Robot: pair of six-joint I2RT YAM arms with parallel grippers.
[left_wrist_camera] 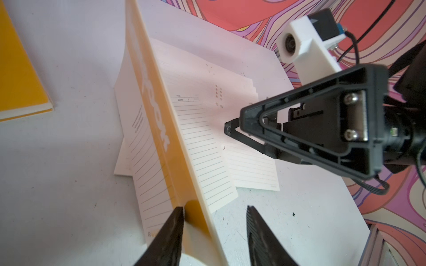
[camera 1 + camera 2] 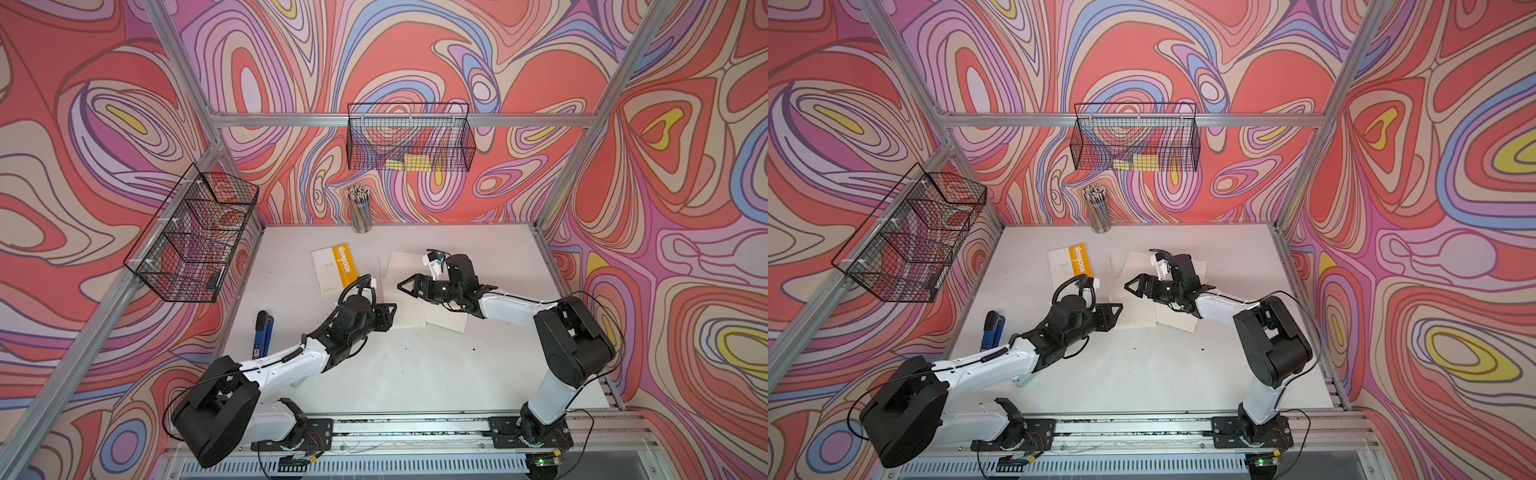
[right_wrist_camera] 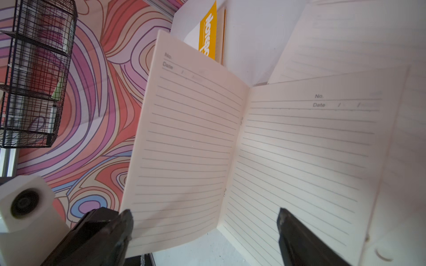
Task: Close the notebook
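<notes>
**Left gripper** (image 1: pixel 214 208): jaws apart. The cover (image 1: pixel 156 129) of the notebook (image 2: pixel 405 311) has an orange band and stands on edge between the fingers. It touches one finger (image 1: pixel 174 223) and is clear of the other. The white lettering on the band is too blurred to read.

**Right gripper** (image 3: pixel 205 211): jaws apart, above the open ruled pages. One leaf is raised and the facing leaf lies flat. Each page header reads "No." and "Date". Whether a fingertip touches the paper cannot be told.

**Notebook position:** in both top views it lies open near the frame centre on the white table (image 2: pixel 415 374). The left gripper is at its lower-left edge and the right gripper at its upper-right. Loose ruled sheets (image 2: pixel 446 320) lie under it.

**Surroundings:** a second, closed notebook (image 2: pixel 328 270) lies up and to the left, its orange band reading "Notebook". A pencil cup (image 2: pixel 360 214) stands above, at the table's back edge.
</notes>
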